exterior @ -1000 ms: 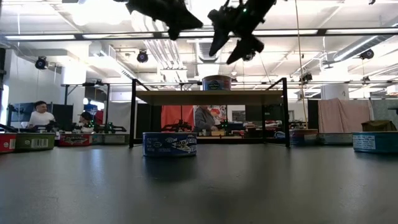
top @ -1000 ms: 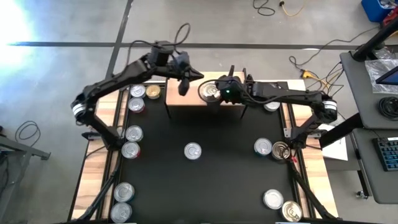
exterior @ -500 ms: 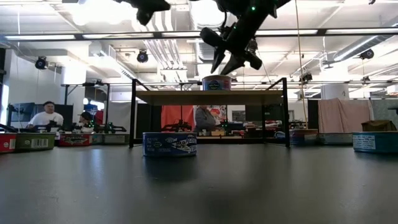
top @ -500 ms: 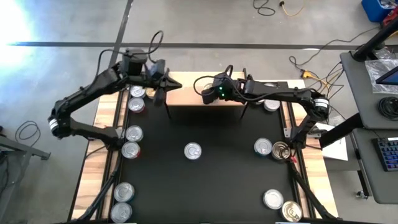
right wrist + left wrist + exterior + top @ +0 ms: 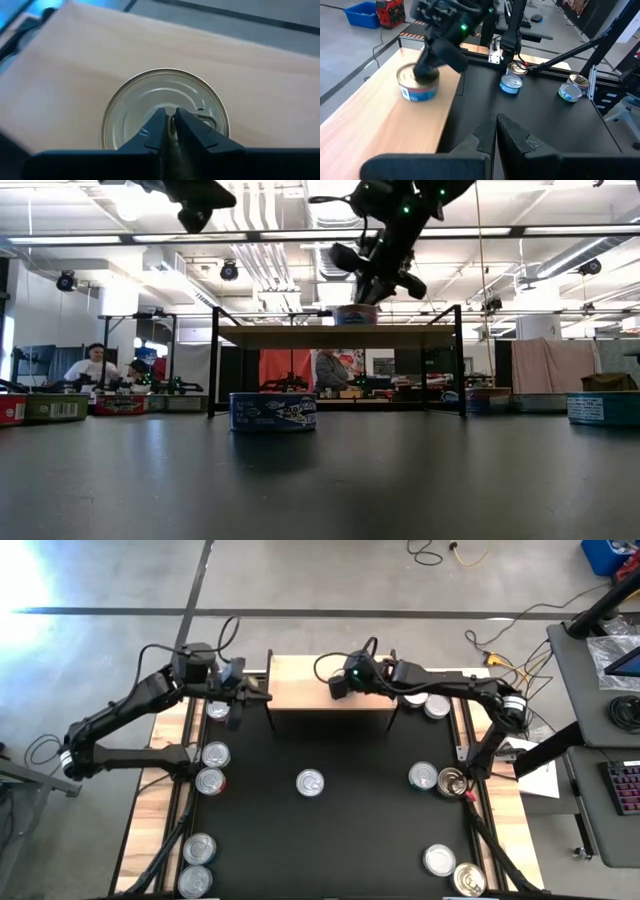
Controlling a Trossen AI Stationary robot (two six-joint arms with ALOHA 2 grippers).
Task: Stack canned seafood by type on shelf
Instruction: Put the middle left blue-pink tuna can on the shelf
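Observation:
A blue-labelled tin of canned seafood stands alone on the light wood shelf at the table's far side. My right gripper is shut, its tips on that tin's shiny top; in the high view the gripper hides the tin. My left gripper is shut on nothing. It hangs in the air just left of the shelf, over the mat's far left corner. Another blue tin rests on the middle of the black mat. My right gripper has its shut fingertips on the tin's top, near the middle of the lid and beside the pull tab. The fingers come slanting down from the table's right side. The tin stands upright on the shelf's wood top.
More tins lie along the mat's left edge and its right edge. Others sit beside the shelf's ends. The black mat is bare around the middle tin. People sit in the room beyond.
My right gripper has shut, rolled and sunk onto the tin's top, shifting a little toward the table's left. The tin seems to have slid slightly toward the shelf's far edge. My left gripper, still shut, has drawn back from over the shelf toward the table's left edge.

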